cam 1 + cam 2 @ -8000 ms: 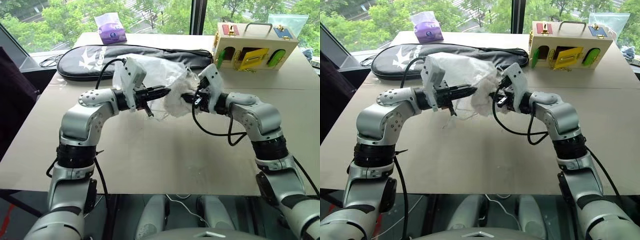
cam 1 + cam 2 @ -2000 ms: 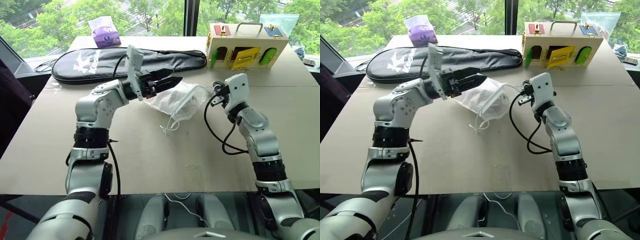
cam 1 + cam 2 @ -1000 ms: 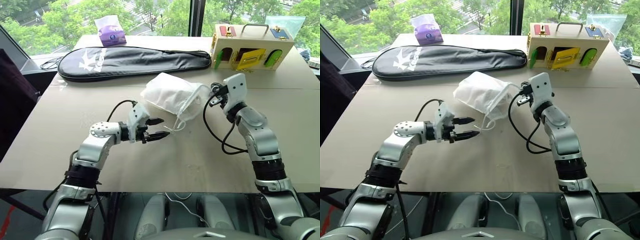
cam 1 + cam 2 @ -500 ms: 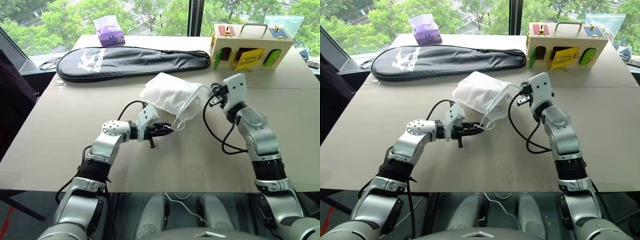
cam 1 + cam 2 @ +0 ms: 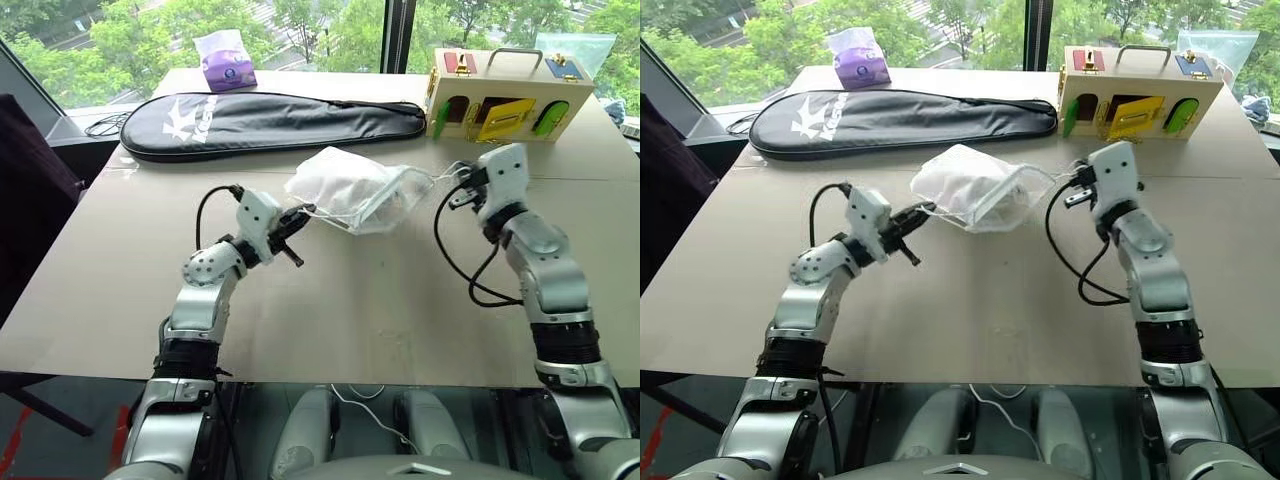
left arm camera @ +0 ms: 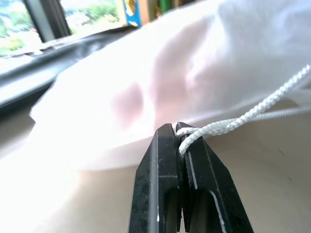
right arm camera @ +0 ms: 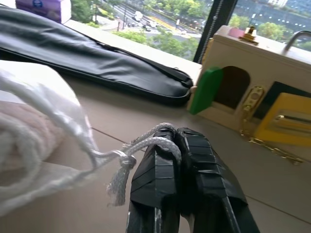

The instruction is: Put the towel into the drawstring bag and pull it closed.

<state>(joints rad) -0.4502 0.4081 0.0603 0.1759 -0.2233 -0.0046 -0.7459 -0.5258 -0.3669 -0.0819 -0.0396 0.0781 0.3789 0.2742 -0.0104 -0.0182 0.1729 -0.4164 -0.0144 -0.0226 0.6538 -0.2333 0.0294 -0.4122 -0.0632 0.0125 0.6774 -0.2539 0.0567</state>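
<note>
White translucent drawstring bag (image 5: 350, 185)

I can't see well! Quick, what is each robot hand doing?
Left hand: closed on a white cord of the thin white fabric bag.
Right hand: closed on the bag's other white cord.

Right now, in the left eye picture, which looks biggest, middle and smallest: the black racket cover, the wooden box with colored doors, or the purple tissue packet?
Largest to smallest, as they look in the left eye view:
1. black racket cover
2. wooden box
3. purple tissue packet
The packet sits farthest from the camera, so it may look a bit smaller than it really is.
</note>
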